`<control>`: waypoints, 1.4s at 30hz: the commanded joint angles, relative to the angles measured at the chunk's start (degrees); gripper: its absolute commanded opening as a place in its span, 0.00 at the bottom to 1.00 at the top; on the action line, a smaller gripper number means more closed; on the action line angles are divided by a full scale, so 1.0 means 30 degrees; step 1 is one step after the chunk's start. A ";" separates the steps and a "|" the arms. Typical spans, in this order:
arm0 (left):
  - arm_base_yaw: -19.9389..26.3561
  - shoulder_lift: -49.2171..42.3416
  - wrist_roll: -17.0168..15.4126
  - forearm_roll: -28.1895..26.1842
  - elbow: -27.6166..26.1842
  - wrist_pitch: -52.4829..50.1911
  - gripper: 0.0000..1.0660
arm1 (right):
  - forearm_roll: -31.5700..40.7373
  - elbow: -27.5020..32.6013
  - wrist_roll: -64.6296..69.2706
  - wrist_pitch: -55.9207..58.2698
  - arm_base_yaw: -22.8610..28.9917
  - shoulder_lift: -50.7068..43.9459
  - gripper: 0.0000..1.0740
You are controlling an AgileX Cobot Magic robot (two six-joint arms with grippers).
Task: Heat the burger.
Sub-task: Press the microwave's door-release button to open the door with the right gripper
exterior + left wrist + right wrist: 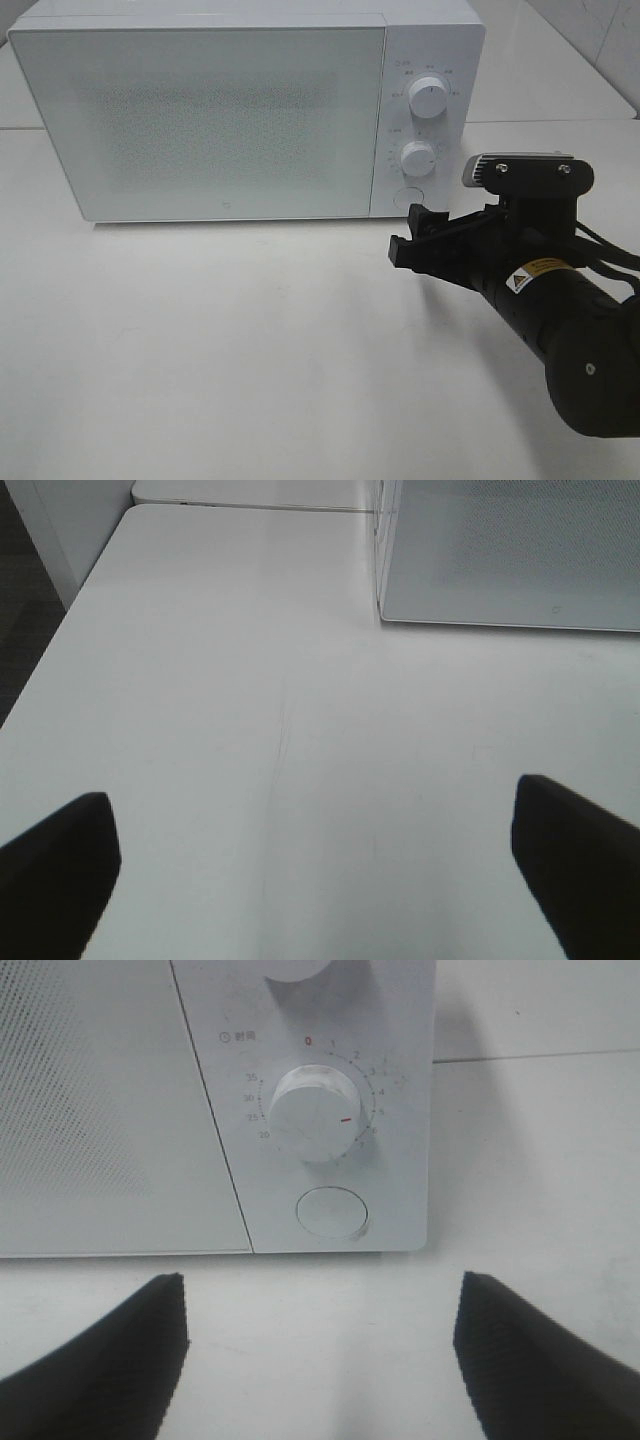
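We see a white microwave (200, 110) standing at the back of a white table (200, 350), its door (200, 120) closed. The door's dotted, frosted screen lets us make out nothing inside, and the burger shows in none of the three views, so we cannot tell where it is. On the control panel to the right of the door sit an upper knob (431, 97), a lower knob (418, 158) and, beneath them, a round button (409, 196). In the right wrist view the lower knob's red mark points to the right and slightly down, near the 5 on its printed scale, with a red 0 at the top of that scale. The right gripper (412, 233) reaches in from the right side of the table and is held just in front of the panel's lower edge, aimed at the button but apart from it. Its jaws stand apart with only bare table between the two black fingers (120, 1360). The left gripper (312, 810) is outside the high camera's frame. Its own wrist view shows both dark fingers spread wide over empty tabletop, holding nothing, with the microwave's lower left corner some way ahead of it and the table's edge to one side.
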 commanded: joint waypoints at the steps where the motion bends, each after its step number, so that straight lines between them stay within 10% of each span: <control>1: 0.0038 -0.0210 0.0000 -0.0019 0.0000 -0.0267 0.94 | -0.0057 -0.0229 0.1910 -0.0191 0.0038 -0.0019 0.65; 21: 0.0038 -0.0210 0.0000 -0.0019 0.0000 -0.0267 0.94 | 0.0439 -0.0229 2.2594 0.0076 0.0038 -0.0019 0.24; 31: 0.0038 -0.0210 0.0000 -0.0019 0.0000 -0.0267 0.94 | 0.2005 -0.0344 2.5573 0.0668 0.0038 -0.0019 0.02; 42: 0.0038 -0.0210 0.0000 -0.0019 0.0000 -0.0267 0.94 | 0.2254 -0.1833 2.5478 0.1853 -0.0095 0.0382 0.00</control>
